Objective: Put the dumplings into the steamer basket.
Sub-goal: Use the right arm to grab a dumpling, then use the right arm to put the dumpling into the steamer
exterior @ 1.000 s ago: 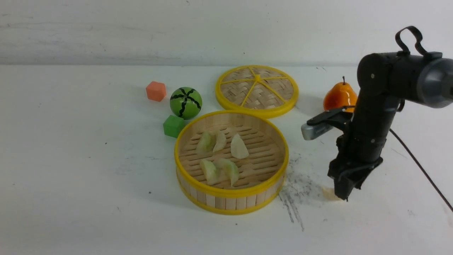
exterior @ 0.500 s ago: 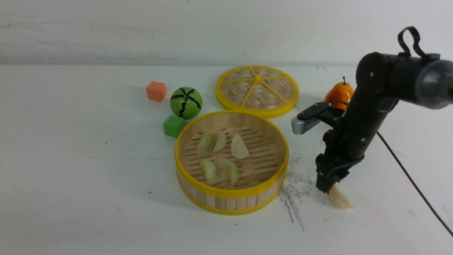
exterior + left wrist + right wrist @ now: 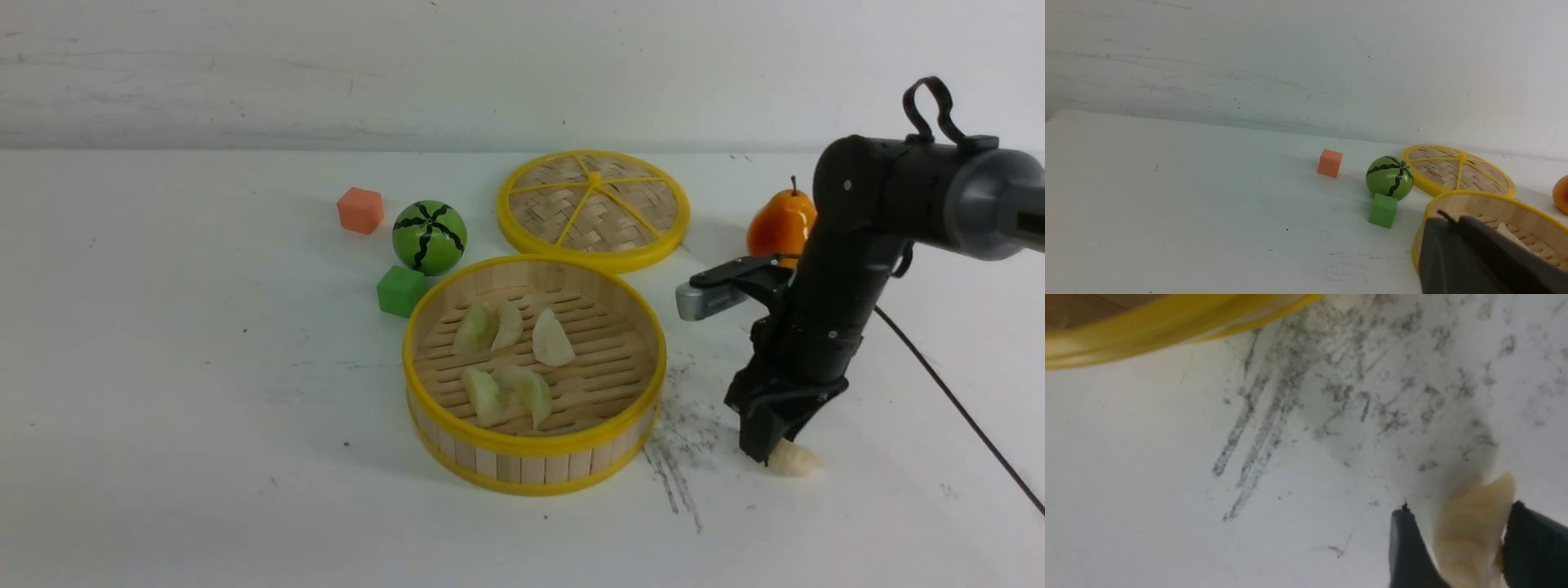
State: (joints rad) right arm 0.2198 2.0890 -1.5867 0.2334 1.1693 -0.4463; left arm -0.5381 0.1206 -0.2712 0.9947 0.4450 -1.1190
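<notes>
1. Cream dumpling lies on my bench near its right edge, between the right gripper fingers, which sit around it with gaps either side.
2. Five dumplings lie in the steamer basket, mid-bench.
3. My left gripper shows its jaws together.

I see the steamer basket in pale bamboo with yellow rims, holding cream-white and translucent pale green dumplings. One cream dumpling lies on my white table, which is scuffed with grey-black streaks. The woven lid has yellow spokes. The watermelon ball is green with black stripes, the cubes orange and green, the pear orange.
</notes>
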